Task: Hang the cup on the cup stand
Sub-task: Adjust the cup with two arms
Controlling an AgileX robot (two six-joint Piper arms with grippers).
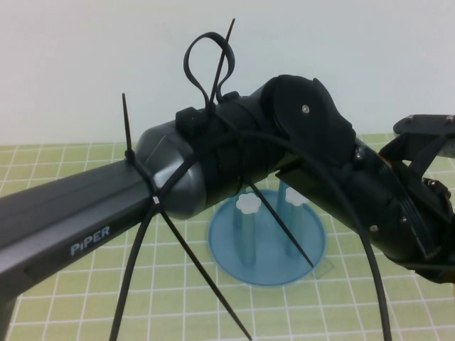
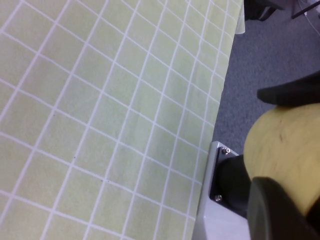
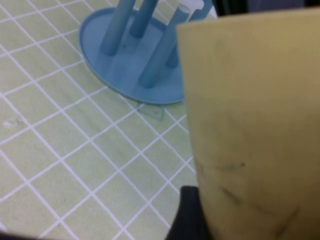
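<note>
Table [image 2: 100, 125]: you have a green cloth with a white grid over it. Its edge meets grey floor [image 2: 260, 55] in the left wrist view.
Left arm [image 1: 106, 213]: it crosses the high view from lower left towards the right. It hides much of the table and part of the stand.
Cup stand [image 1: 266, 249]: you see a round blue dish standing on the table near the middle. Its blue posts are upright, and white flower caps show on two of them.
Cup [image 3: 250, 125]: the yellow cup is close up at the right gripper, near the stand but apart from it and on none of the posts. The high view hides it.
Right gripper [image 3: 192, 215]: it is at the cup, beside the stand. You cannot tell whether it grips.
Left gripper: its jaws are closed on the cup's wall.
Cable ties [image 1: 213, 64]: black ones are strapped round the left arm, tails sticking out.
</note>
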